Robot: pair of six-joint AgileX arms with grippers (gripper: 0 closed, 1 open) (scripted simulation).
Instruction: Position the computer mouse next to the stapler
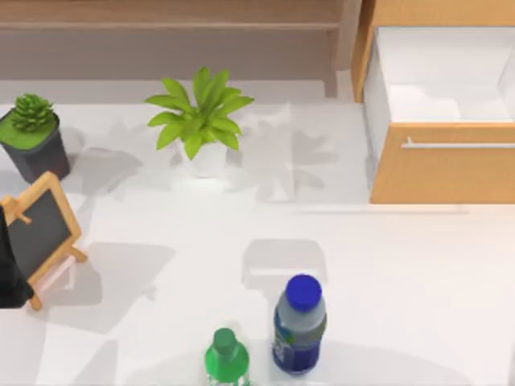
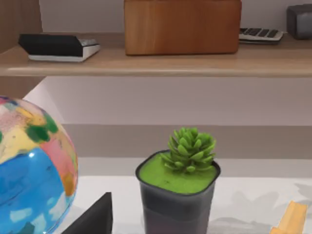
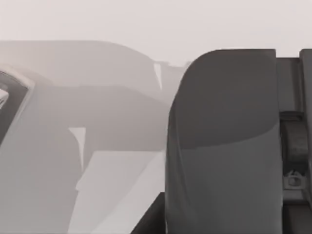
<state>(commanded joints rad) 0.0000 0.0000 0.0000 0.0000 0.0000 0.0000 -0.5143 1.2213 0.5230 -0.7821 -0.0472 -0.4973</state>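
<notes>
While the left arm [image 1: 8, 273] sits at the far left edge of the top view, a small chalkboard easel [image 1: 42, 229] stands just beside it on the white worktop [image 1: 402, 273]. A succulent in a dark pot [image 1: 32, 137] is at upper left. Right of that, a leafy plant in a white pot [image 1: 201, 121] stands toward the back. At lower centre, a green-capped bottle [image 1: 225, 354] stands just beside a blue-capped bottle [image 1: 299, 326], whose label is too small to read. An open wooden drawer [image 1: 442, 169] occupies the upper right.

From the left wrist, a colourful globe [image 2: 29, 170] appears at left and the succulent at centre. Above them a shelf [image 2: 156, 63] carries a black object [image 2: 56, 46], a wooden box [image 2: 183, 27] and a keyboard [image 2: 261, 33].

Close to the right wrist camera looms a dark grey rounded slab [image 3: 224, 141].

Whether the left claw or the right claw is open or closed cannot be told, nor where the computer mouse lies.
</notes>
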